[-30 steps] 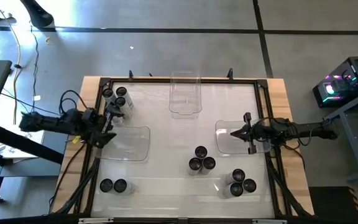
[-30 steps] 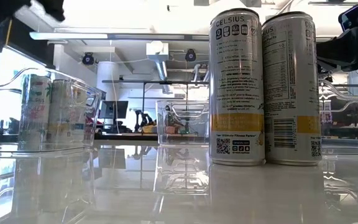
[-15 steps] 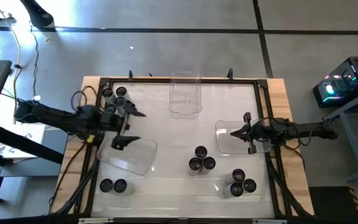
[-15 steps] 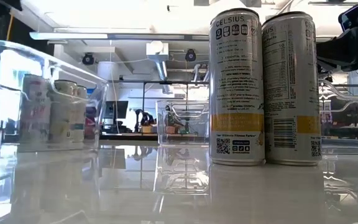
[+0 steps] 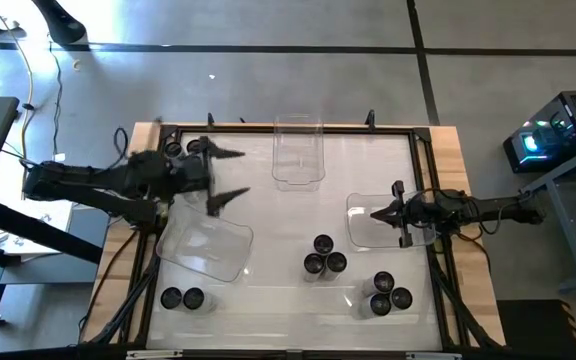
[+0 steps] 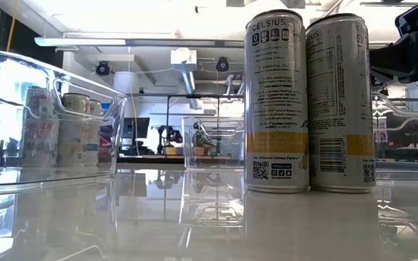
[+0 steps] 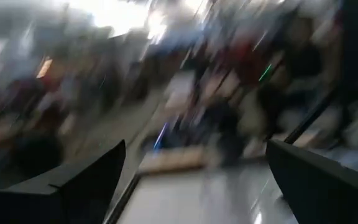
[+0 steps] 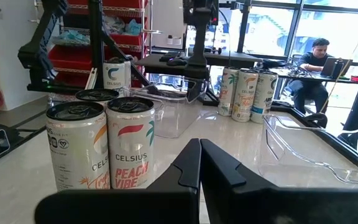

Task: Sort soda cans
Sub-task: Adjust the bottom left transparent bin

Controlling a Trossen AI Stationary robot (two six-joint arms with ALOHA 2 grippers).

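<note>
The left gripper hung wide open and empty well above the height of the 3 soda cans at the table's far-left corner; a level sweep would pass over them. The right gripper sat shut, empty.

- Three clear trays on the table: one at the far edge, one near each side.
- Soda cans cluster mid-table, at the near corners, and at the far left corner.

three cans at table centre, soda cans crowding right-front
</note>
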